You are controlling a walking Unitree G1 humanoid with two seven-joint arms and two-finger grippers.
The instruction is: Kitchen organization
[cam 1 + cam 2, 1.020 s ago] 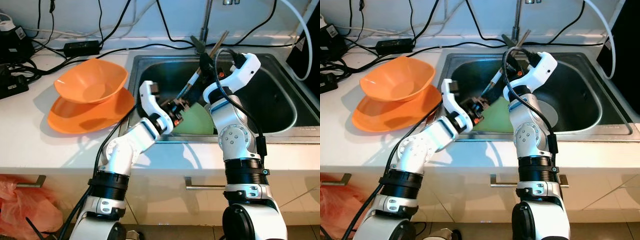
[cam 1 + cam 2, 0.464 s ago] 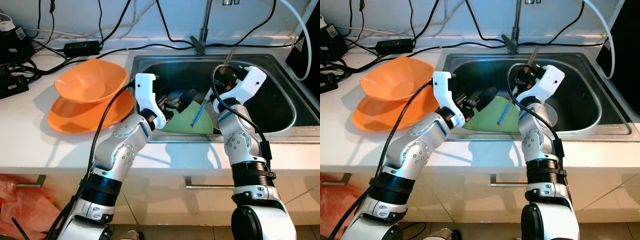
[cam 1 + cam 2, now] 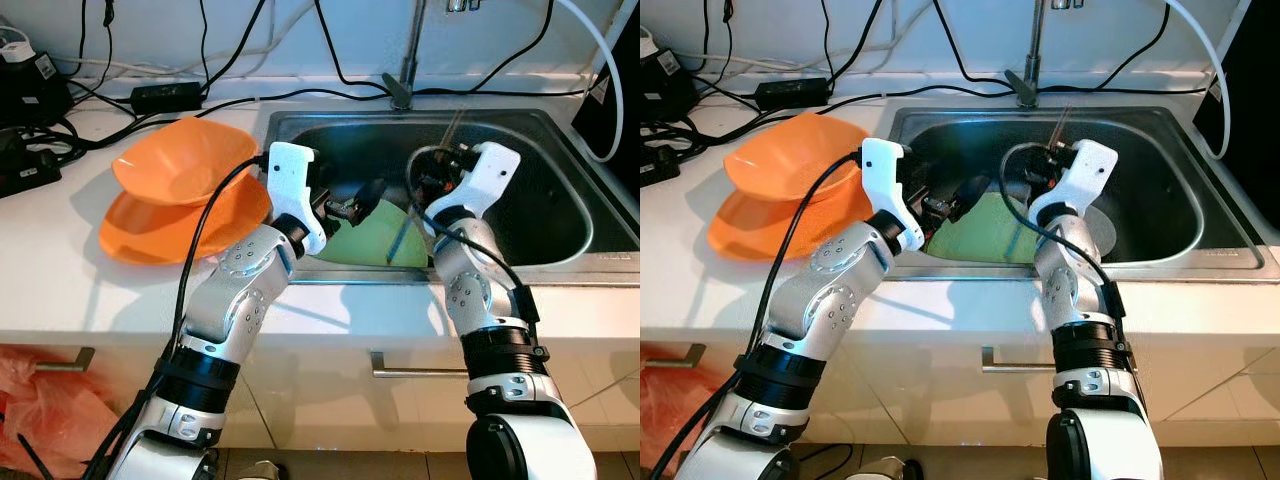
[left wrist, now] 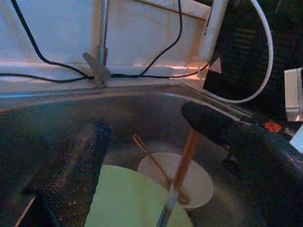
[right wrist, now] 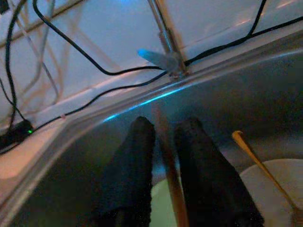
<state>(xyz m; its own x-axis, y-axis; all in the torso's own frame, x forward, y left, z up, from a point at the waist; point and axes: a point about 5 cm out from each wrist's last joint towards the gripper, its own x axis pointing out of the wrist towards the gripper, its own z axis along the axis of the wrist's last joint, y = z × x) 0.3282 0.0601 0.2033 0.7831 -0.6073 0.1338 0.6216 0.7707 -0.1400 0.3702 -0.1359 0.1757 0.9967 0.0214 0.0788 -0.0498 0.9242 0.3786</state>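
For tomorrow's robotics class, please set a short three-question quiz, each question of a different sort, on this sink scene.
1. True or false: the right gripper is shut on a chopstick.
2. What lies on the sink floor under the left gripper? A. green plate B. red cup C. sponge
3. Fill in: the orange bowl sits on an orange ____.

Key:
1. True.
2. A, the green plate.
3. plate, on the counter left of the sink.

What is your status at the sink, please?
Right end effector shut on chopstick over green plate. Left end effector open inside sink. Wooden spoon rests on white dish.
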